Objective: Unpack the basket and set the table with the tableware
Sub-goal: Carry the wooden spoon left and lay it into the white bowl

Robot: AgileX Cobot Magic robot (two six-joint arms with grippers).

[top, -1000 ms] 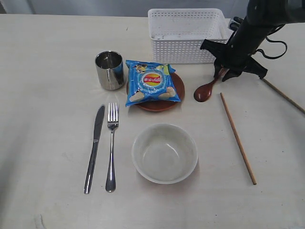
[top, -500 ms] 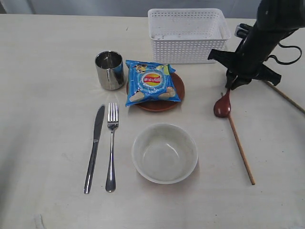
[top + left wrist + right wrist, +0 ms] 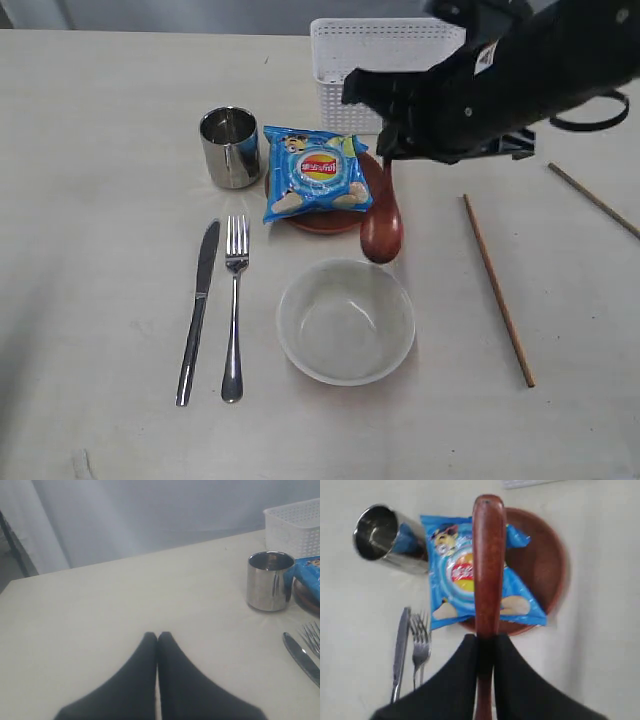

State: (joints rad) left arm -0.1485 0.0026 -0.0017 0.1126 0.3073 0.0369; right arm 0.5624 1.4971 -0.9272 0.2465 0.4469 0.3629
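— While pinched by the handle in the right gripper (image 3: 486, 639), hanging head-down just beside plate (image 3: 335, 225) and bowl (image 3: 300, 345) — likely to slip, that spoon (image 3: 381, 228)?
— Could swing, twist loose, clip the bowl rim or snag the chip bag (image 3: 318, 172). Left gripper (image 3: 157, 636) — closed, empty.

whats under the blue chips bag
A brown round plate: its rim shows past the chips bag at the right and lower edges in the exterior view. Its middle is covered, so anything else beneath is hidden.

Right arm (image 3: 520, 75): bulky matte-black housing, small white label (image 3: 489, 54), black cable (image 3: 598, 118) looped at its right. Left gripper (image 3: 157, 636) and right gripper (image 3: 486, 639): plain black fingers tapering to wedges.
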